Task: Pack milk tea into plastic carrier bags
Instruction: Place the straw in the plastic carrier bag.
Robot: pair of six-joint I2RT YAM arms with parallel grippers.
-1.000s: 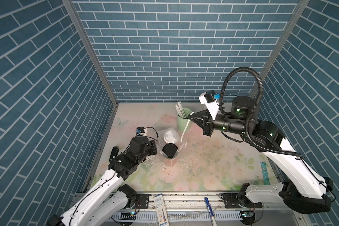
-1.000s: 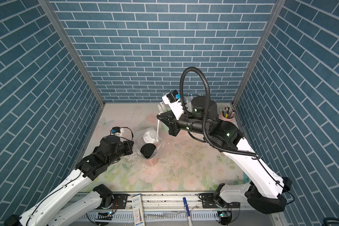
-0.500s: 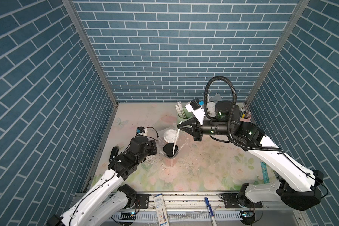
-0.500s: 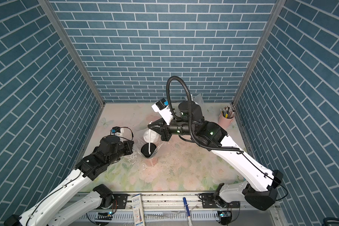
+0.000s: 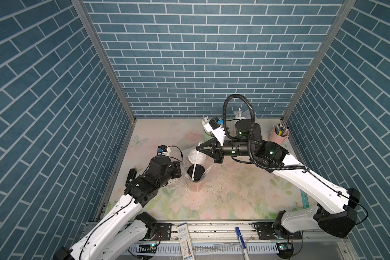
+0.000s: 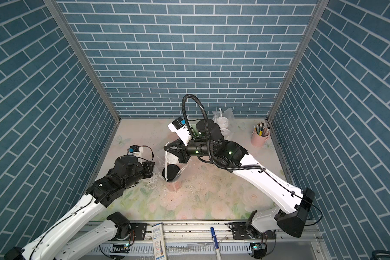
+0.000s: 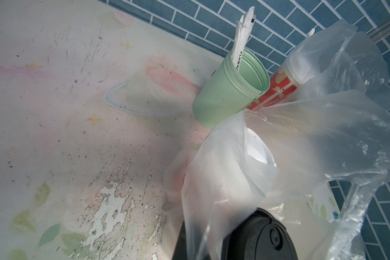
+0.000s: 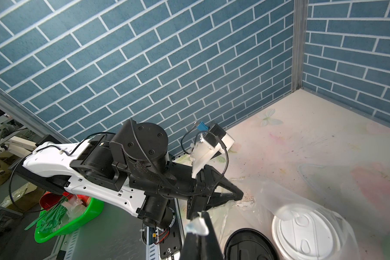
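Just left of centre in both top views, the black-lidded cup (image 5: 199,173) and the white-lidded cup (image 5: 191,157) stand side by side inside an open clear bag (image 5: 208,168). The right claw (image 5: 197,149) is clamped on the top of a white straw (image 5: 195,166), which hangs down across the black lid. The left claw (image 8: 240,194), jaws together, sits at the bag's left edge, though I cannot tell whether it pinches the film.

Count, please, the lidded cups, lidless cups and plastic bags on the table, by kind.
Lidded cups: 4
Lidless cups: 2
Bags: 2
Total: 8
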